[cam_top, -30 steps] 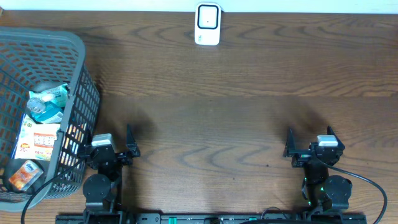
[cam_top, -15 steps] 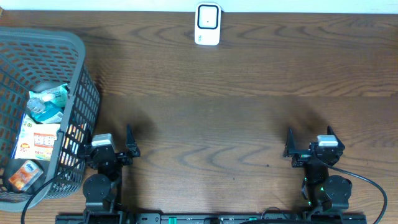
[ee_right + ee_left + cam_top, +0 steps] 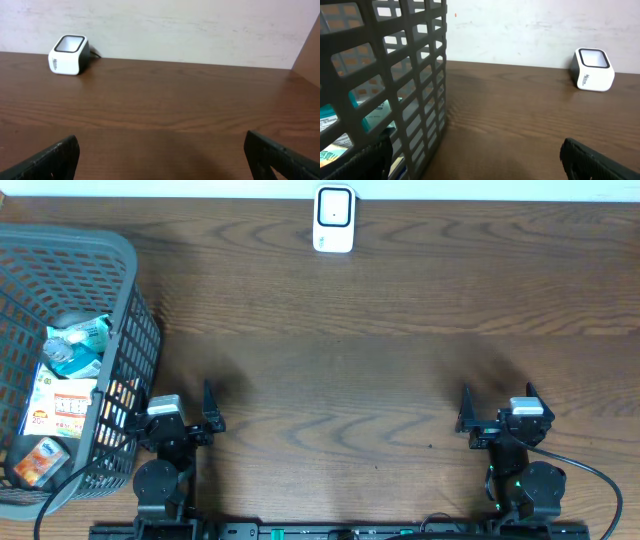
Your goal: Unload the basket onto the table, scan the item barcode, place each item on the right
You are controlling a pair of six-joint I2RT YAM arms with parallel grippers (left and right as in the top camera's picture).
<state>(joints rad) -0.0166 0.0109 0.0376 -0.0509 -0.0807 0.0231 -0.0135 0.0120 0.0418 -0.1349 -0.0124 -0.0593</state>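
At the bench's near edge, the left jaws and right jaws stand released and empty. Packaged items lie in the grey mesh basket, just beside the left jaws. The white barcode scanner stands far beyond.

The basket stands on the table just left of the left gripper and reaches well ahead of it. In the basket, a bottle lies farthest ahead, a carton level with the gripper, and a packet behind it. The right gripper sits well apart to the right, in line with the left one. The scanner stands far ahead of both, between their lines, at the table's back edge by the wall.
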